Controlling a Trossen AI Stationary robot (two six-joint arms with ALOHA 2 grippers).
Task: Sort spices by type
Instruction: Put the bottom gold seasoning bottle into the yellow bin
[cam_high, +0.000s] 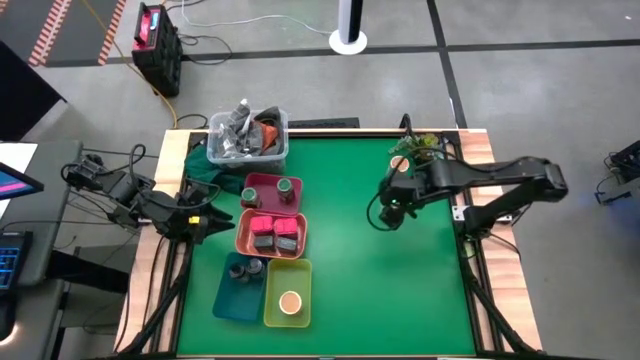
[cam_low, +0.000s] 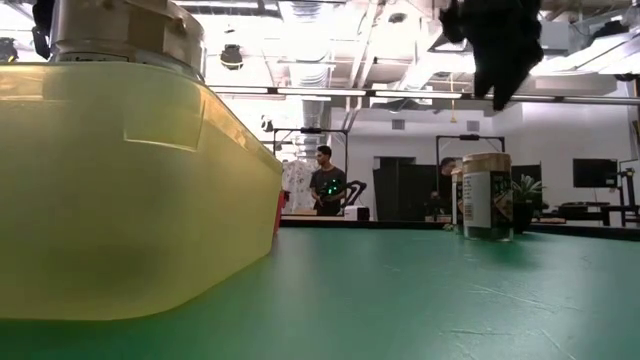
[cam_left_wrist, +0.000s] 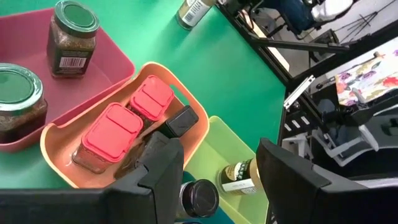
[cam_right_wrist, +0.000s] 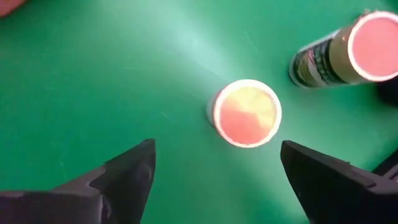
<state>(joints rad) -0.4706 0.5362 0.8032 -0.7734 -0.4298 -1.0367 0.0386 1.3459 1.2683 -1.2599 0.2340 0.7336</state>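
Observation:
Two tan-topped round spice jars stand upright on the green table at the far right, one (cam_right_wrist: 247, 112) just ahead of my fingers and the other (cam_right_wrist: 367, 46) beyond it. My right gripper (cam_right_wrist: 214, 171) hovers open above them, pointing down, touching neither. One jar (cam_low: 487, 195) shows below that gripper (cam_low: 500, 55) in the low view. My left gripper (cam_left_wrist: 214, 180) waits half open at the table's left edge, beside the trays. Green-lidded jars (cam_left_wrist: 73, 37) sit in the dark pink tray (cam_high: 262, 180), pink-lidded boxes (cam_left_wrist: 115, 134) in the salmon tray (cam_high: 243, 235), and a tan-topped jar (cam_high: 290, 302) in the yellow-green tray (cam_high: 272, 305).
A clear bin (cam_high: 248, 140) of packets stands at the far left. A teal tray (cam_high: 228, 298) with small dark containers lies beside the yellow-green one. A small plant (cam_high: 425, 148) sits in the far right corner. Bare green table stretches between the trays and my right gripper.

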